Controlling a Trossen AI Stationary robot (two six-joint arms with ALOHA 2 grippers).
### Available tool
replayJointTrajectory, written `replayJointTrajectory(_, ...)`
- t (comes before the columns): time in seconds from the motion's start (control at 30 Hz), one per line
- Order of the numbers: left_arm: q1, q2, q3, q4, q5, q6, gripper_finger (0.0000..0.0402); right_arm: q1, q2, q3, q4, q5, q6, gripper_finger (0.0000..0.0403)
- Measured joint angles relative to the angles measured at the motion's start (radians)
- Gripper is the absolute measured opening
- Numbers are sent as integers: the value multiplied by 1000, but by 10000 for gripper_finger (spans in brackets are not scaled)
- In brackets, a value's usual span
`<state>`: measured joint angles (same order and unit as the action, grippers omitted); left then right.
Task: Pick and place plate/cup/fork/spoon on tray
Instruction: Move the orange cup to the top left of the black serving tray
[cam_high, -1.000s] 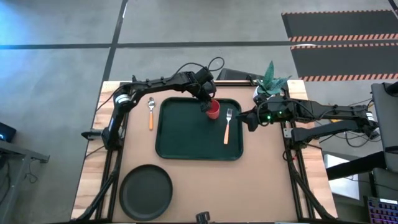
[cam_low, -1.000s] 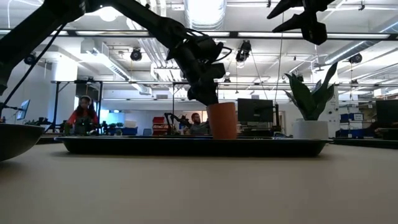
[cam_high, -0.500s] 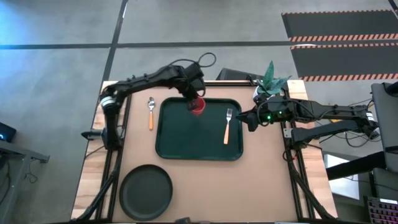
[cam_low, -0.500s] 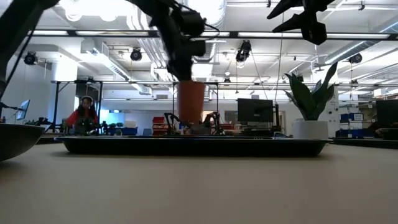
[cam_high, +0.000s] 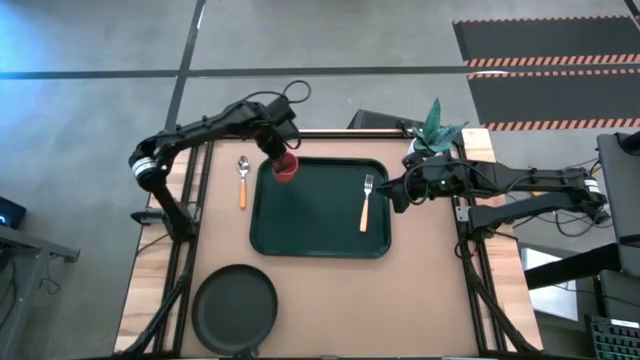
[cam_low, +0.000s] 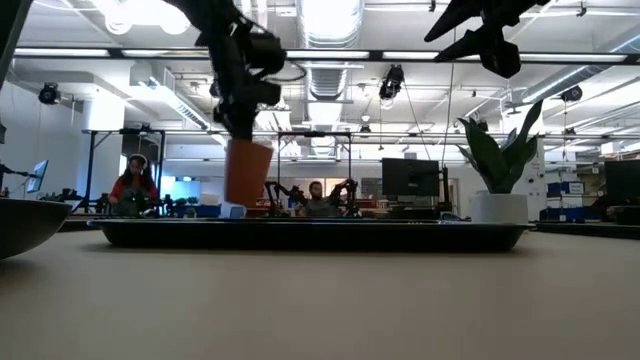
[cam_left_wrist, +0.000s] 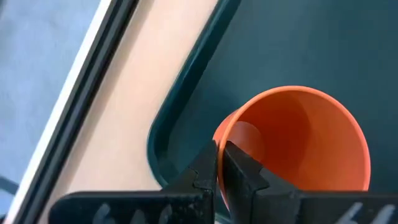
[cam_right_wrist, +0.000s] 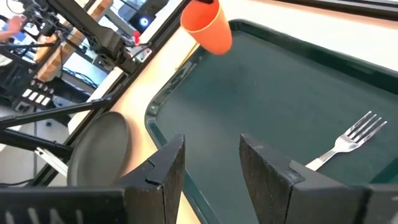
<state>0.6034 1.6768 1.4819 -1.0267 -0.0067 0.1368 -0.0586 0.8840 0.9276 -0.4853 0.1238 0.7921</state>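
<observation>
The red cup (cam_high: 286, 168) hangs over the far left corner of the dark green tray (cam_high: 315, 225), with my left gripper (cam_left_wrist: 221, 149) shut on it. The low view shows the cup (cam_low: 248, 172) above the tray's rim. The fork (cam_high: 366, 203) lies on the tray's right part. The spoon (cam_high: 242, 180) lies on the table left of the tray. At the near left the dark plate (cam_high: 235, 310) rests on the table. My right gripper (cam_right_wrist: 211, 152) stands open above the tray's right edge, beside the fork (cam_right_wrist: 348, 142), with nothing between its fingers. My left gripper pinches the cup's wall at the rim (cam_left_wrist: 225, 132), one finger inside the cup and one outside. The fingers come from above, pointing steeply down. The cup hangs below them, mouth up and slightly tilted, clear of the tray.
A green plant in a white pot (cam_high: 432, 135) stands at the far right, behind my right arm. Bare tray floor lies between the cup and the fork. People sit in the room beyond the table's far edge.
My left gripper has carried the cup up off the tray's floor and toward the table's left edge, from beside the fork to the tray's far left corner. It has stayed shut on the rim.
</observation>
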Motion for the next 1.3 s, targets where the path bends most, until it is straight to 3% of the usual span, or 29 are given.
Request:
replayJointTrajectory(0.4, 38, -4, -170, 146, 69, -25, 0, 0, 31, 0, 4, 0, 11, 139)
replayJointTrajectory(1.1, 38, -32, -172, 176, 80, -53, 1, 0, 29, 0, 4, 0, 11, 139)
replayJointTrajectory(1.3, 38, -47, -167, 177, 84, -54, 29, 0, 29, 0, 4, 0, 11, 139)
